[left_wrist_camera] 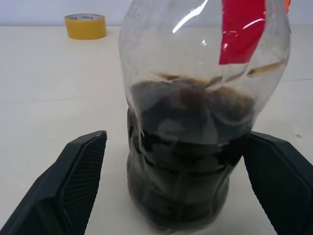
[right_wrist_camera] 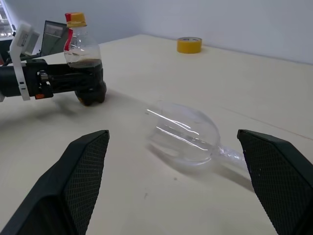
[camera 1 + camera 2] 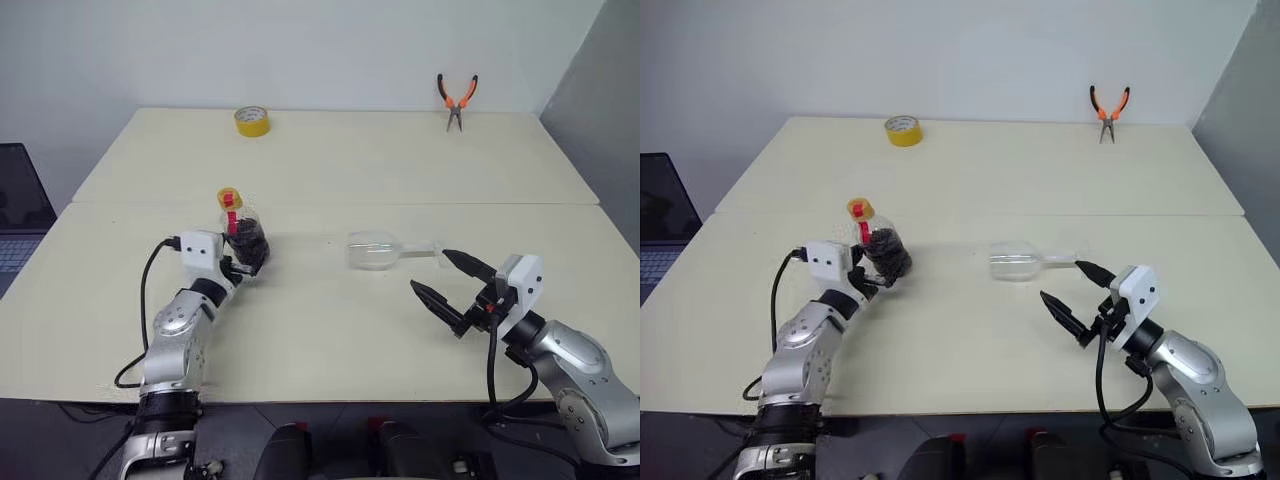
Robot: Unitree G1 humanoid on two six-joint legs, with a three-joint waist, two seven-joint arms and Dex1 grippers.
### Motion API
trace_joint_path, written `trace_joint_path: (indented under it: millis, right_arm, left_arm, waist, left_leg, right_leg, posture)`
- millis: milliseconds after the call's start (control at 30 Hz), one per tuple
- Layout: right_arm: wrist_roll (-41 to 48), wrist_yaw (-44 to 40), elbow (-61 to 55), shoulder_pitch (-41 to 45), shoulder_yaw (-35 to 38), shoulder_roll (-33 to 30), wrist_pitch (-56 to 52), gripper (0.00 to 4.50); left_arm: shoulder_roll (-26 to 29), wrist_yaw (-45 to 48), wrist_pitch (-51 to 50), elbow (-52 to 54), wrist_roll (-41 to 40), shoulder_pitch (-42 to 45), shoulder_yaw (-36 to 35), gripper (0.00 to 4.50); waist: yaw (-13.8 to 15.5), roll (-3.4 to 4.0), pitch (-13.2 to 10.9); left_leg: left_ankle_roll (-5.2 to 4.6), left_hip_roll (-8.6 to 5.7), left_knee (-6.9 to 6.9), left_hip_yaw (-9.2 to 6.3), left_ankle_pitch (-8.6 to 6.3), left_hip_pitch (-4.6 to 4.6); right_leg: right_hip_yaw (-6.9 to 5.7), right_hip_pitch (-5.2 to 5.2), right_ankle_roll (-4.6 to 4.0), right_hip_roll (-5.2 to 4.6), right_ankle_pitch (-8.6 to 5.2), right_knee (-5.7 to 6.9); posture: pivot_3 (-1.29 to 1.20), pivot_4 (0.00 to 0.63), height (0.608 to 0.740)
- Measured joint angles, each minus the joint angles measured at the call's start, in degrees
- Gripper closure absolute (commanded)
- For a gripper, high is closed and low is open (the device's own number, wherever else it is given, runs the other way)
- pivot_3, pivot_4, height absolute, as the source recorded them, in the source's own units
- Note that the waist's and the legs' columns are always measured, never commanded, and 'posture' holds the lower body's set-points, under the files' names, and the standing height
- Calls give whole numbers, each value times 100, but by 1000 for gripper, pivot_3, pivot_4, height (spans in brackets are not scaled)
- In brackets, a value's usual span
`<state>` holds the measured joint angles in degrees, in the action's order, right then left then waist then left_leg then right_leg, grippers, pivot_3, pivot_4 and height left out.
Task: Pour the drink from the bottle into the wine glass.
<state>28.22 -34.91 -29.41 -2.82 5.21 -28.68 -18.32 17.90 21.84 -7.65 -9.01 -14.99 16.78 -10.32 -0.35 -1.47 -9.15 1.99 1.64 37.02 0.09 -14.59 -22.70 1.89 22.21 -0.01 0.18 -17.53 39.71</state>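
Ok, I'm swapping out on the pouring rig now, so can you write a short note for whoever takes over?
Left gripper: open, fingers either side of the small clear plastic bottle of dark brown drink, not closed on it. Bottle upright, yellowish cap on.
Right gripper: open, holding nothing, beside the clear stemmed wine glass, which lies on its side on the cream table.
Done: nothing poured.
Left: stand the glass up, grip the bottle, uncap, pour.

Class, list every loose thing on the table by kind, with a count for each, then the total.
Bottle: 1
Wine glass: 1
Tape roll: 1
Pliers: 1
Total: 4
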Motion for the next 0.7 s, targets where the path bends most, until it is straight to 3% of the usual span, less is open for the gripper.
trace_joint_path:
  millis: [300,400,533,700]
  right_arm:
    - [5,5,-2,231,-109,3,-174,0]
    - [7,8,-9,375,-168,2,-249,0]
    - [18,40,-48,492,-191,6,-367,0]
    - [137,160,-194,713,-191,33,-568,0]
  left_arm:
    - [-120,1,299,-583,102,440,91,14]
    - [-130,6,372,-695,115,497,93,584]
    - [-131,28,393,-696,112,492,102,1758]
    - [-112,20,251,-380,138,314,161,2463]
  waist:
    - [4,0,0]
    - [4,0,0]
    - [4,-1,0]
    - [2,-1,-1]
  left_leg:
    - [0,0,0,1,0,-1]
    - [0,0,0,0,0,0]
    - [1,-1,2,0,0,-4]
    - [1,1,0,-3,0,-6]
  right_leg:
    - [1,0,0,0,0,-1]
    - [0,0,0,0,1,0]
    - [0,0,1,0,1,-3]
    - [-1,1,2,0,2,-6]
  posture:
    - [0,150,740]
    - [0,150,740]
    - [0,150,740]
    - [0,150,740]
